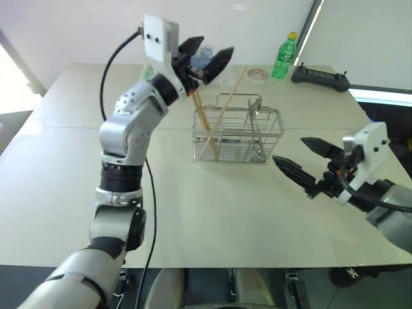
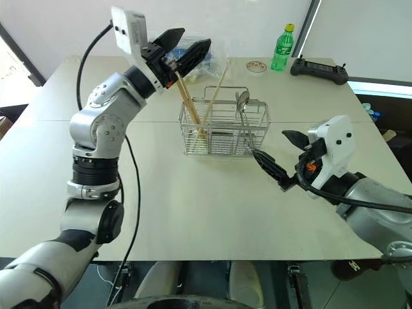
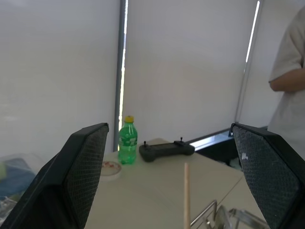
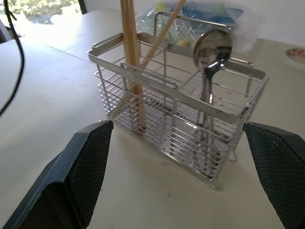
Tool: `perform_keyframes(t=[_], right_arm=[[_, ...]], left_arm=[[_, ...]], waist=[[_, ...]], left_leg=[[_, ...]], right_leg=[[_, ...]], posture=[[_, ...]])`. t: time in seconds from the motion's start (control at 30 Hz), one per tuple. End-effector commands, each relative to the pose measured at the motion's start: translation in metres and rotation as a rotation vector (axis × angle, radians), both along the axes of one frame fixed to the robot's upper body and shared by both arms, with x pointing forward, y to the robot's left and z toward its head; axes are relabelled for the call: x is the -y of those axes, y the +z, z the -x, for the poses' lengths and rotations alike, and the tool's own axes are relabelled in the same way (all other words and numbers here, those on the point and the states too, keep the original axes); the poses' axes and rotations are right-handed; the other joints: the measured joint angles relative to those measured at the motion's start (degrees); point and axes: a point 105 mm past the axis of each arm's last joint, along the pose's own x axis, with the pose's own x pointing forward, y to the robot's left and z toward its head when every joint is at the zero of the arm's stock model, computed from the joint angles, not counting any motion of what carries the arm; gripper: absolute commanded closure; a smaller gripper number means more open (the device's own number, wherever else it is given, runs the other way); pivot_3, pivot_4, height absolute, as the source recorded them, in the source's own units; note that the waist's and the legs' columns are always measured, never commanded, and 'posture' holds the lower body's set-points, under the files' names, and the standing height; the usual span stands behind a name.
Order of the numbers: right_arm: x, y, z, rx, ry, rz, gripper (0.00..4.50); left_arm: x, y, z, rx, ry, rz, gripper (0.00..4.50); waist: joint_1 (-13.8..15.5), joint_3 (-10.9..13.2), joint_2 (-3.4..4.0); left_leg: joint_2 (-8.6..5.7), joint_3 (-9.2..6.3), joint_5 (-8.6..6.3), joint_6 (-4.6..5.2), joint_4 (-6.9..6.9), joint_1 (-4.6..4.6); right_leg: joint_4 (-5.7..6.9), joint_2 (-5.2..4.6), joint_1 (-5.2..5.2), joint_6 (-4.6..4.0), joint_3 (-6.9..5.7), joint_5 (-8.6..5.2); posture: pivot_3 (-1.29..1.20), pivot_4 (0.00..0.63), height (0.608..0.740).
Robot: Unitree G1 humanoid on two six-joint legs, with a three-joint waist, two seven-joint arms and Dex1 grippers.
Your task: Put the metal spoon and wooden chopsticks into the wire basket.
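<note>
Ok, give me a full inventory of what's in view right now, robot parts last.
wire basket: one, silver, table centre
wooden chopsticks: pale tan, count unclear, standing in basket's left part
metal spoons: two, silver, upright in basket's right part
bottle: one, green, far edge
controller: one, black, beside bottle
small dish: one, white, left of bottle
plastic bag: one, clear, behind basket
person: one, pale shirt, beyond table
left gripper: black, open above chopsticks
right gripper: black, open, right of basket

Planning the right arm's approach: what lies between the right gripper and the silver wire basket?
Only bare pale tabletop lies between the right gripper and silver wire basket, seen from the right eye view.
</note>
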Motion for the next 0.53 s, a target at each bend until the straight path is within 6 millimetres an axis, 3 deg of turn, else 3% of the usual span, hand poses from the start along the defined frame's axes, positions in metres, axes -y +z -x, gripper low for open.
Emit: perform_keyframes(t=[0.03, 0.2, 0.33, 0.53], right_arm=[[0.015, 0.023, -0.001, 0.083, -0.009, 0.045, 0.0], [0.04, 0.029, -0.001, 0.063, 0.017, 0.11, 0.0], [0.044, 0.025, -0.003, 0.046, 0.053, 0.1, 0.0], [0.038, 0.015, -0.007, 0.032, 0.101, 0.088, 0.0]], left_arm=[[-0.009, 0.012, 0.016, 0.085, -0.094, -0.122, 0.04], [-0.062, 0.007, 0.034, 0.139, -0.172, -0.413, 0.04], [-0.092, -0.01, 0.047, 0.092, -0.215, -0.607, 0.04], [-0.103, -0.024, 0.054, 0.067, -0.219, -0.684, 0.04]], waist=[[-0.1, 0.0, 0.02], [-0.4, 0.0, 0.07], [-0.3, 0.0, 0.21], [0.1, 0.0, 0.24]], left_leg=[[0.0, 0.0, 0.0, 0.0, 0.0, -0.01], [0.04, 0.05, -0.02, 0.04, -0.17, 0.0], [0.13, 0.05, -0.03, 0.05, -0.31, 0.01], [0.19, -0.02, -0.04, 0.06, -0.23, -0.06]], right_leg=[[-0.01, 0.0, -0.01, -0.01, 0.0, 0.0], [-0.07, 0.03, -0.09, -0.05, 0.0, -0.01], [-0.27, 0.03, -0.05, -0.07, 0.0, -0.01], [-0.36, -0.05, 0.03, -0.08, 0.0, -0.01]], posture=[[0.0, 0.15, 0.721], [0.0, 0.15, 0.721], [0.0, 0.15, 0.721], [0.0, 0.15, 0.721]])
